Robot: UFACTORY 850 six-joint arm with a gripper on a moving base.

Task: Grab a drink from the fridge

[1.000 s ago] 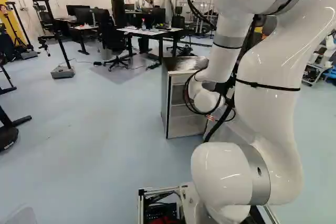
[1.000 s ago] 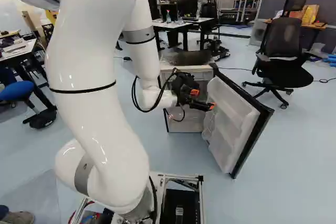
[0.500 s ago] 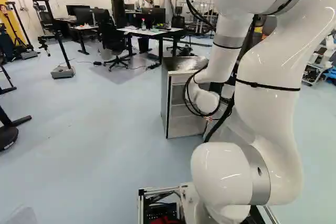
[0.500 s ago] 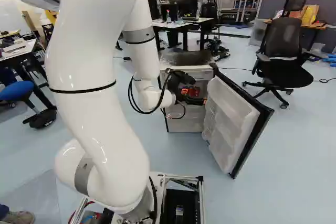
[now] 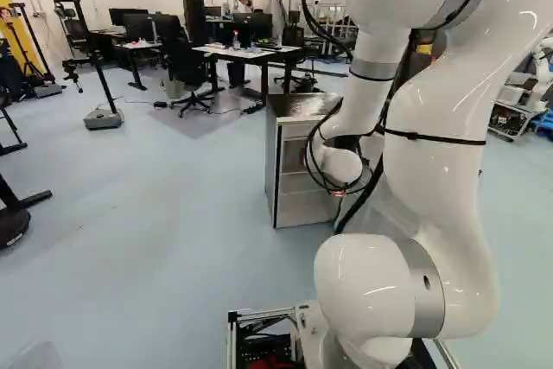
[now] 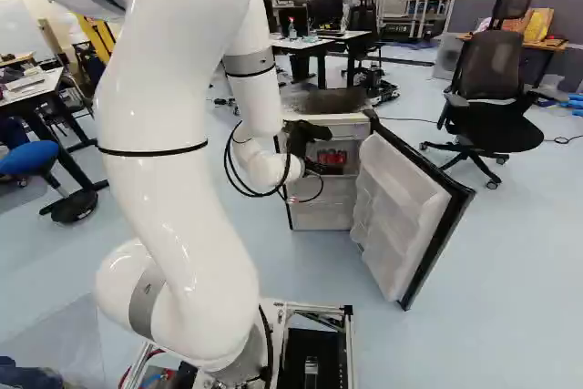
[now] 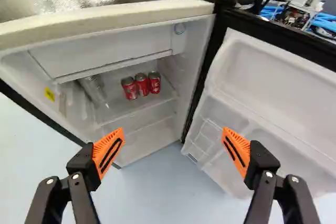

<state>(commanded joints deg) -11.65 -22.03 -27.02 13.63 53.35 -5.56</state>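
In the right base view my gripper (image 6: pixel 314 148) is at the front of the fridge (image 6: pixel 314 216), its fingers partly hidden by the wrist. The wrist view shows the gripper (image 7: pixel 173 149) open and empty, its orange pads wide apart. Ahead of it the fridge (image 7: pixel 113 20) stands with its door (image 7: pixel 273 100) swung open. Three red cans (image 7: pixel 142 85) stand side by side on a shelf inside, beyond the fingers. A clear bottle-like thing (image 7: pixel 94 90) is beside them. From the left base view, the arm hides much of the door and part of the interior.
The open door (image 6: pixel 410 216) juts toward the base, right of the gripper in the right base view. A black office chair (image 6: pixel 492 88) stands beyond it. Desks (image 5: pixel 246 52) are behind the fridge. Another robot (image 5: pixel 543 75) is at the right of the left base view.
The arm has swung the gripper away from the door, to in front of the fridge's opening, and its wrist has turned. The red cans now show in the right base view. The base has stayed put.
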